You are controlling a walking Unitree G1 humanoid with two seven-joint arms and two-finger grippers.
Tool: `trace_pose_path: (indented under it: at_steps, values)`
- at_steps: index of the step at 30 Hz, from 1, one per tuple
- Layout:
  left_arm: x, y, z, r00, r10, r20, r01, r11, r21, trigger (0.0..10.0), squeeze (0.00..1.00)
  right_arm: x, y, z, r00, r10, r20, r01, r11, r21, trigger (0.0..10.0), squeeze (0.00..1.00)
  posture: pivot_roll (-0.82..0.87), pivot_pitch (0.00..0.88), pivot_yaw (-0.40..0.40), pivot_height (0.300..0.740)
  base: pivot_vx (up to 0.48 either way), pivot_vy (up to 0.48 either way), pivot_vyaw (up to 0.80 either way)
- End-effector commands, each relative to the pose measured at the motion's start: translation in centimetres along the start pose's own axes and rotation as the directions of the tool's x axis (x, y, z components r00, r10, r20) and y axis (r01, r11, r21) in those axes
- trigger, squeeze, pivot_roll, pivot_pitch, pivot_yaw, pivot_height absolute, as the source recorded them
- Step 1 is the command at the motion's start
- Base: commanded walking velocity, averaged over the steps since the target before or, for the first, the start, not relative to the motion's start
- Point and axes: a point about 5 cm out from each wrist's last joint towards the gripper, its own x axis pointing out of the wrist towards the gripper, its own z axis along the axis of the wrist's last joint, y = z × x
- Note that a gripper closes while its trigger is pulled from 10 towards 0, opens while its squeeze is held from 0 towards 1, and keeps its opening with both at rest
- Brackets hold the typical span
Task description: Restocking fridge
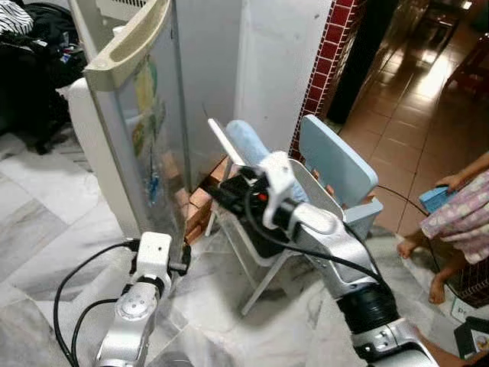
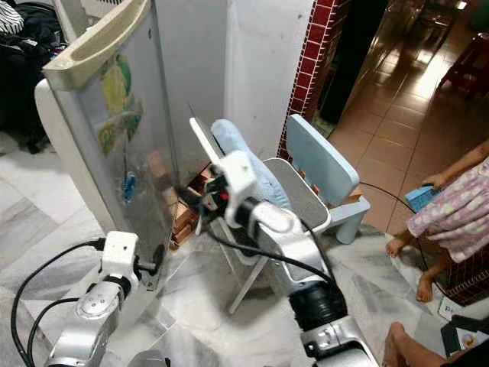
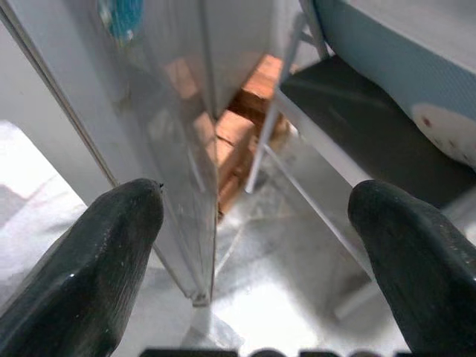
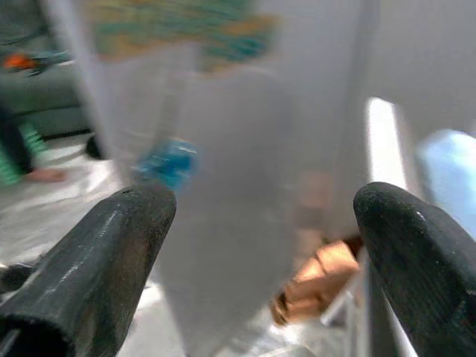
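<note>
The fridge door (image 1: 145, 130) stands open and edge-on to me, a grey panel with stickers and a cream top rail (image 1: 126, 46). My left gripper (image 1: 183, 266) is low by the door's bottom edge. In the left wrist view it (image 3: 256, 245) is open, with the door's lower corner (image 3: 197, 297) between its fingers (image 3: 111, 260). My right gripper (image 1: 218, 193) is raised close to the door's face, in front of a chair. It (image 4: 264, 223) is open too, and the stickered door panel (image 4: 223, 186) lies blurred ahead of it.
A white folding chair with a blue cushion (image 1: 248, 145) and a pale blue plastic chair (image 1: 336, 164) stand right of the door. Bricks (image 1: 200, 210) lie by the wall. A red tiled pillar (image 1: 325, 53) rises behind. A person (image 1: 458, 214) sits at the right. Dark clothes (image 1: 30, 38) are piled far left.
</note>
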Motion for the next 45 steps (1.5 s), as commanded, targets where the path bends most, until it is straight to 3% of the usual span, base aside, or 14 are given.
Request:
trace_pose_path:
  at_steps: [1, 16, 32, 41, 45]
  values:
    - [0.3, 0.5, 0.7, 1.000, 0.020, 0.024, -0.020, 1.000, -0.012, 10.0, 0.00, -0.9, -0.8, -0.5, 0.998, -0.058, -0.005, 0.058, 0.998, 0.010, 10.0, 0.00, 0.10, 0.000, -0.071, 0.740, 0.000, 0.000, 0.00]
    - [0.5, 1.7, 1.2, 0.996, 0.063, 0.059, -0.063, 0.998, -0.004, 10.0, 0.00, -2.2, -2.2, -2.4, 0.980, -0.196, -0.044, 0.193, 0.979, -0.065, 10.0, 0.00, 0.09, 0.000, -0.059, 0.740, 0.000, 0.410, 0.00]
    - [0.8, 3.0, 1.9, 0.991, 0.109, 0.079, -0.109, 0.994, -0.009, 10.0, 0.00, -1.8, -3.0, -2.9, 0.948, -0.314, -0.046, 0.310, 0.948, -0.072, 10.0, 0.00, 0.10, 0.000, -0.048, 0.740, 0.000, 0.480, 0.00]
    - [1.0, 2.7, 1.8, 0.991, 0.103, 0.090, -0.103, 0.995, 0.000, 10.0, 0.00, -0.5, -3.7, -2.2, 0.925, -0.378, -0.028, 0.376, 0.924, -0.073, 10.0, 0.00, 0.10, 0.000, -0.052, 0.740, 0.000, 0.480, 0.00]
    - [1.1, 2.3, 2.1, 0.990, 0.085, 0.111, -0.085, 0.996, -0.007, 10.0, 0.00, 1.6, -3.2, -1.0, 0.918, -0.396, -0.007, 0.395, 0.917, -0.048, 10.0, 0.00, 0.09, 0.000, -0.053, 0.740, 0.000, 0.480, 0.00]
